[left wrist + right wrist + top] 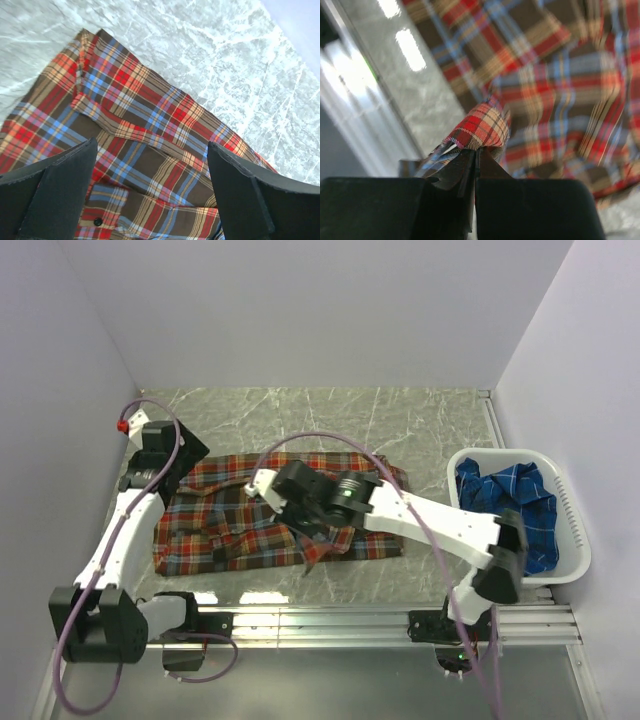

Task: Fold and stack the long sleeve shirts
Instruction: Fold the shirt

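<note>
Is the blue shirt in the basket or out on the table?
In: the blue shirt lies bunched inside the white basket, not folded.

The first long sleeve shirt (215,530) lies at the centre of the table (400,415); the basket (578,540) stands to its right, apart, with the second long sleeve shirt (510,495) inside.

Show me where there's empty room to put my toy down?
Biggest bare patch: the marble table between the red plaid shirt and the back wall. A narrow gap lies between shirt and white basket. Crowded middle: shirt with the right arm over it.
</note>
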Tool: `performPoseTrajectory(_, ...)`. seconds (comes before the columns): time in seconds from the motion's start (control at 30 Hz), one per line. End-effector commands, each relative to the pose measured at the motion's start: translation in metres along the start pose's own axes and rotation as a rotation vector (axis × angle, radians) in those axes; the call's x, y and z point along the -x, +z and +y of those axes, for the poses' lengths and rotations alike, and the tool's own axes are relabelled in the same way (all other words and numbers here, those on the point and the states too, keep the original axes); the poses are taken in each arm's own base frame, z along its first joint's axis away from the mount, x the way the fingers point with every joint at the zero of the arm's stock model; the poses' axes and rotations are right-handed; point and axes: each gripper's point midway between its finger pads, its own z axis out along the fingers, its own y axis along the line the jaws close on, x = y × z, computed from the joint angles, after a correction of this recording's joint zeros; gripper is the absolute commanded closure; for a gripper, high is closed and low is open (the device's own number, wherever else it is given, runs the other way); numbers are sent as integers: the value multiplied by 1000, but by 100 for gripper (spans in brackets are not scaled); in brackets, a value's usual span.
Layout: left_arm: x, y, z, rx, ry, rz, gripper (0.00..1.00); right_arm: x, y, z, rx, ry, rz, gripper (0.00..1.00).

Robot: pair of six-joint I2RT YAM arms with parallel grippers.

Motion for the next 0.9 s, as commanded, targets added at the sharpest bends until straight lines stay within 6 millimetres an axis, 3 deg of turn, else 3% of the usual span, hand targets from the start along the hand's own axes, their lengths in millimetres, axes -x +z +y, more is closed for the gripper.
performPoseTrajectory(0.0,-2,-13,18,31,56,-28,2,40,26,-9,-41,-92,-72,100)
performPoseTrajectory(0.03,-1,-14,19,29,62,-34,2,51,39,-14,-71,-96,-83,92)
performPoseTrajectory(0.07,-1,-16,21,32,62,-40,2,59,37,-19,-96,-90,-109,87)
performPoseTrajectory(0.1,-2,-19,22,27,64,-42,2,58,51,-25,-118,-84,-85,83)
performPoseTrajectory(0.2,-5,-20,23,16,85,-32,2,76,60,-43,-166,-22,-121,66)
performPoseTrajectory(0.23,-7,-20,23,12,94,-25,2,81,59,-55,-177,10,-143,56)
performPoseTrajectory(0.3,-13,-19,25,12,99,-7,2,94,57,-68,-186,87,-214,48)
performPoseTrajectory(0.33,-16,-18,24,3,103,6,2,93,57,-85,-207,133,-226,44)
performPoseTrajectory(0.43,-25,-15,20,-29,136,44,2,92,50,-111,-255,251,-245,44)
performPoseTrajectory(0.47,-31,-16,13,-70,152,73,2,91,38,-124,-272,296,-271,44)
performPoseTrajectory(0.53,-42,-20,0,-138,209,114,2,75,35,-136,-293,363,-278,43)
performPoseTrajectory(0.6,-58,-32,-20,-229,276,147,3,66,14,-147,-319,408,-318,39)
performPoseTrajectory(0.63,-65,-36,-27,-265,314,161,3,49,20,-147,-323,444,-298,37)
performPoseTrajectory(0.67,-73,-45,-35,-314,339,183,3,42,3,-160,-353,487,-327,36)
performPoseTrajectory(0.73,-95,-60,-48,-386,398,224,2,15,4,-163,-356,566,-307,29)
performPoseTrajectory(0.77,-103,-65,-51,-405,414,241,1,13,-11,-166,-365,595,-346,26)
performPoseTrajectory(0.8,-120,-77,-56,-447,438,275,1,-12,-7,-173,-387,640,-316,18)
performPoseTrajectory(0.87,-138,-88,-59,-483,451,313,1,-17,-24,-175,-409,678,-382,11)
